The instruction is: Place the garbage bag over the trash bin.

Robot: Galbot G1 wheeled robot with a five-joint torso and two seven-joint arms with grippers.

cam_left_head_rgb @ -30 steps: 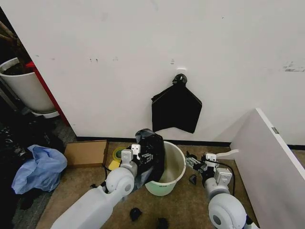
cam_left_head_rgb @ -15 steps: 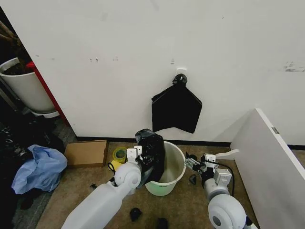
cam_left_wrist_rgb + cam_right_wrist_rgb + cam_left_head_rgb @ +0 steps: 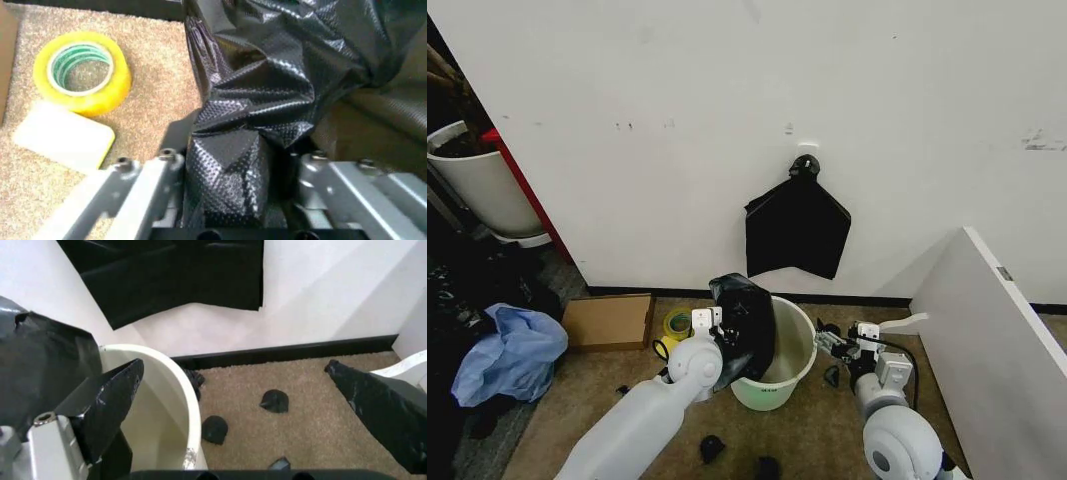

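Nearest to you, your left claw (image 3: 719, 330) is clamping a fold of the garbage bag (image 3: 745, 318), holding it at the left side of the trash bin (image 3: 789, 350). In the left wrist view you are seeing the grey fingers (image 3: 143, 190) pressing on either side of the wrinkled black plastic (image 3: 267, 90), which is bunching up and rising away from the claw (image 3: 230, 200). The bag is draping over the bin's left rim, with part of it hanging down the outside wall and part leaning over the opening; the rest of the rim is lying bare.

Your right claw (image 3: 830, 340) is waiting just beside the bin's right side, with its fingers spread apart and nothing between them. In the right wrist view you are looking past its dark fingertips (image 3: 110, 395) at the cream rim of the bin (image 3: 180, 390) and the bag (image 3: 40, 375) on the far side of it.

On the carpet to the left of the bin, a yellow tape roll (image 3: 83, 70) is lying flat next to a pale yellow pad (image 3: 63, 140), and a cardboard box (image 3: 607, 320) is sitting to their left. Small black scraps (image 3: 273, 401) are lying on the carpet to the right of the bin.

Farther back, a flat black bag bundle (image 3: 797, 228) is hanging on the white wall (image 3: 727, 100). Far to your left, a light blue plastic heap (image 3: 507, 350) is lying on the floor, and a taller white tub (image 3: 477, 185) is standing behind it.
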